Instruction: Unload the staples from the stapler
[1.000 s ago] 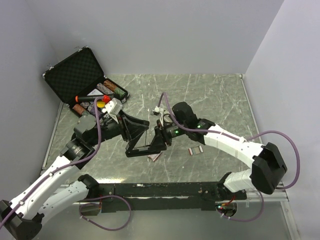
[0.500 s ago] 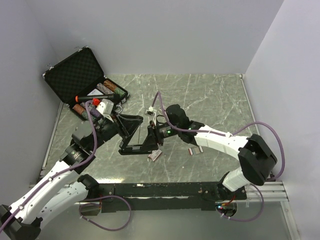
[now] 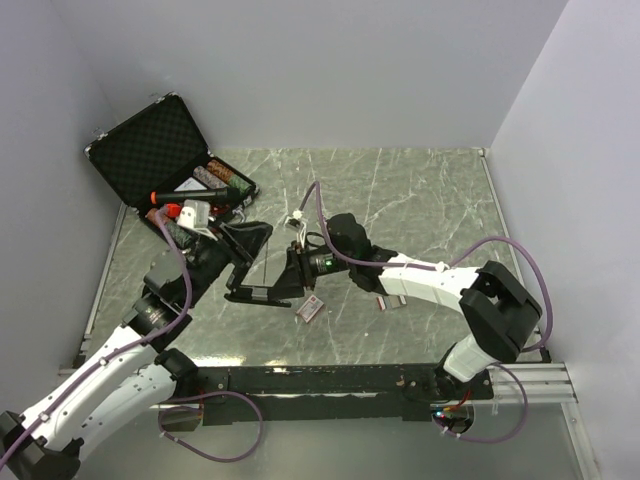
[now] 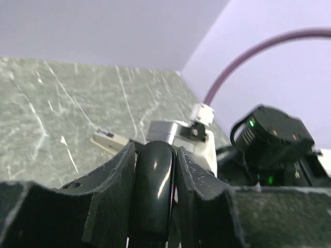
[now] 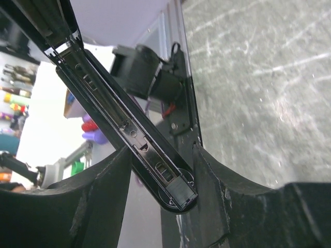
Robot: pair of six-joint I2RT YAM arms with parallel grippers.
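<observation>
Now both arms have swung the opened stapler (image 3: pixel 262 295) left, nearer the foam-lined case (image 3: pixel 140 150), left gripper (image 4: pixel 153 155) clamping its glossy lid (image 4: pixel 152 181), right gripper (image 5: pixel 161 170) pinching the base by its tip, while small boxes (image 3: pixel 312 308) lie farther from the case.

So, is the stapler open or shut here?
Open. From above, the stapler's two black halves splay in a V between the left gripper and right gripper; the right wrist view shows its exposed inner channel.
</observation>
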